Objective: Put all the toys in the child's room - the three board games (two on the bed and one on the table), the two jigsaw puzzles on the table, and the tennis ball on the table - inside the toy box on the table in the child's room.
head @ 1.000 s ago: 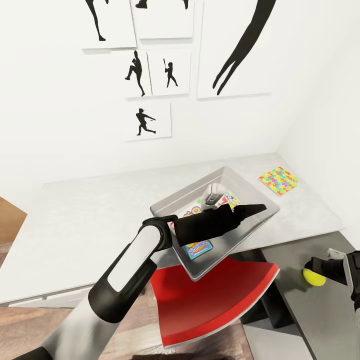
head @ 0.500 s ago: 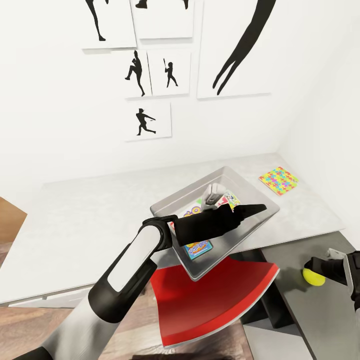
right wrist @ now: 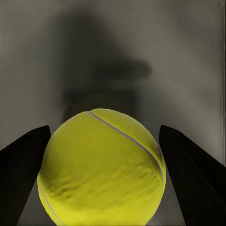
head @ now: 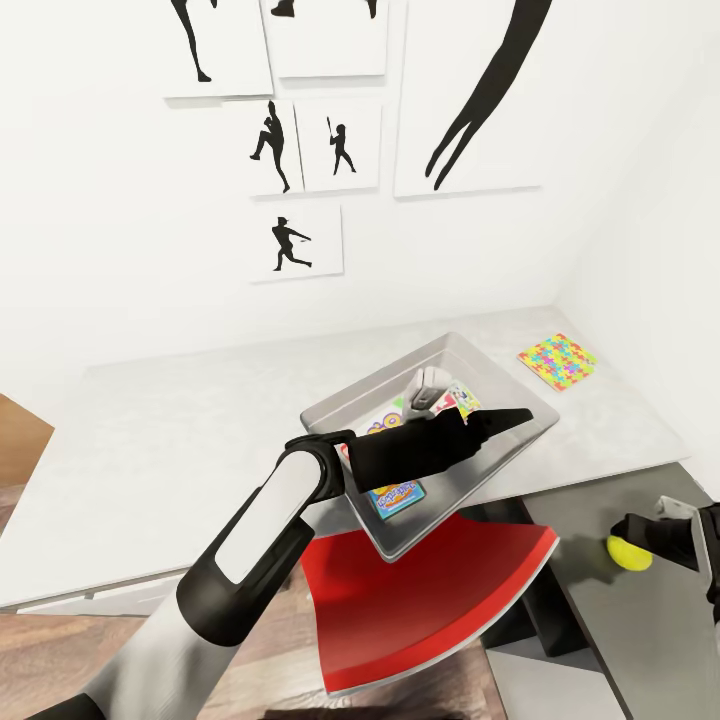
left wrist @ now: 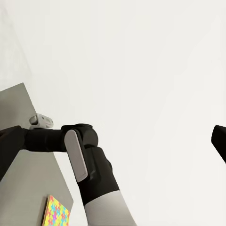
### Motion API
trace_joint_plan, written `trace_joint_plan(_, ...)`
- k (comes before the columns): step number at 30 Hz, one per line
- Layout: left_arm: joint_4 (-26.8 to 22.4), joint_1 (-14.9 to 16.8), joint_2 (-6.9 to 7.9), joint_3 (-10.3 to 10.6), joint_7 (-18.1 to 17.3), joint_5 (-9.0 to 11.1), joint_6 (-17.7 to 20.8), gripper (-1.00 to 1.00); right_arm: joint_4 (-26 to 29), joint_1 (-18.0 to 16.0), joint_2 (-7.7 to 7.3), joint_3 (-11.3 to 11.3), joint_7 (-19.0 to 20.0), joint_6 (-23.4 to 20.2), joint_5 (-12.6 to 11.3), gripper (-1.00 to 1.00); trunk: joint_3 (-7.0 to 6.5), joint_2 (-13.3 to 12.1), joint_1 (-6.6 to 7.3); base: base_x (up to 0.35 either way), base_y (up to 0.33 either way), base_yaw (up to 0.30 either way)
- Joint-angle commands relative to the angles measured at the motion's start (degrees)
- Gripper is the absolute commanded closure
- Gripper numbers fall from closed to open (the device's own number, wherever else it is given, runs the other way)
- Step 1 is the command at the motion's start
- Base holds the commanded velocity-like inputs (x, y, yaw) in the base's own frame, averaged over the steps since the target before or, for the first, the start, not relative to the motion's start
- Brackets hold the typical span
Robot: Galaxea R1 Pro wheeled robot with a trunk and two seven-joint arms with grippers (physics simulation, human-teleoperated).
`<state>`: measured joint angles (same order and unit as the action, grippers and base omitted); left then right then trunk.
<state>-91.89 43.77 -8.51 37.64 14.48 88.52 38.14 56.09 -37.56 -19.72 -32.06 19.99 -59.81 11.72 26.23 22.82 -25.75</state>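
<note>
Beside the toy box (head: 470,355), on the table's (head: 180,440) dark wing, right gripper (head: 642,541) holding tennis ball (head: 628,553), fingers (right wrist: 21,165) touching it on both sides. Left gripper (head: 432,390) over the box; jaw state unreadable. Jigsaw puzzle (head: 557,361) just past box.

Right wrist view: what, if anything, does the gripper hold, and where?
The tennis ball: the right gripper holds it between its fingertips, over the dark grey table.

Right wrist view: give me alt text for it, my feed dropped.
A yellow-green tennis ball sits close up between the right tool's two dark fingers, which flank it on either side, clamping it. Behind it lies the dark grey table surface, shadowed.
</note>
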Motion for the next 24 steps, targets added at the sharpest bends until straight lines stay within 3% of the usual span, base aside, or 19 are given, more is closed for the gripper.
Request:
trace_joint_plan(1, -0.05, 0.04, -0.02, -0.02, 0.55, 0.6, 0.09, -1.0, 0.19, -0.04, -0.09, -0.12, 0.65, -0.19, 0.52, 1.0, 0.09, 0.1, -0.03, 0.0, 0.0, 0.0)
trace_joint_plan(6, -0.06, 0.01, -0.02, -0.02, 0.55, 0.6, 0.09, -1.0, 1.44, 0.08, -0.37, -0.18, 0.85, -0.19, 0.17, 1.0, 0.09, 0.1, -0.03, 0.0, 0.0, 0.0)
trace_joint_plan(14, -0.05, -0.36, 0.04, -0.02, 0.38, 0.6, 0.04, -1.0, 7.77, 0.96, -0.84, -0.54, 3.3, -0.19, -1.04, 1.0, 0.09, 0.1, -0.03, 0.0, 0.0, 0.0)
trace_joint_plan(18, -0.05, -0.51, 0.02, -0.02, 0.29, 0.6, 0.02, -1.0, 13.36, 2.98, -1.8, -2.93, 8.52, -0.19, -1.35, 1.0, 0.09, 0.1, -0.03, 0.0, 0.0, 0.0)
trace_joint_plan(24, -0.05, -0.59, -0.07, 0.06, -1.07, 0.6, 0.01, -1.0, 24.16, 7.6, -2.46, -8.01, 19.75, -0.19, -1.29, 1.0, 0.09, 0.1, -0.03, 0.0, 0.0, 0.0)
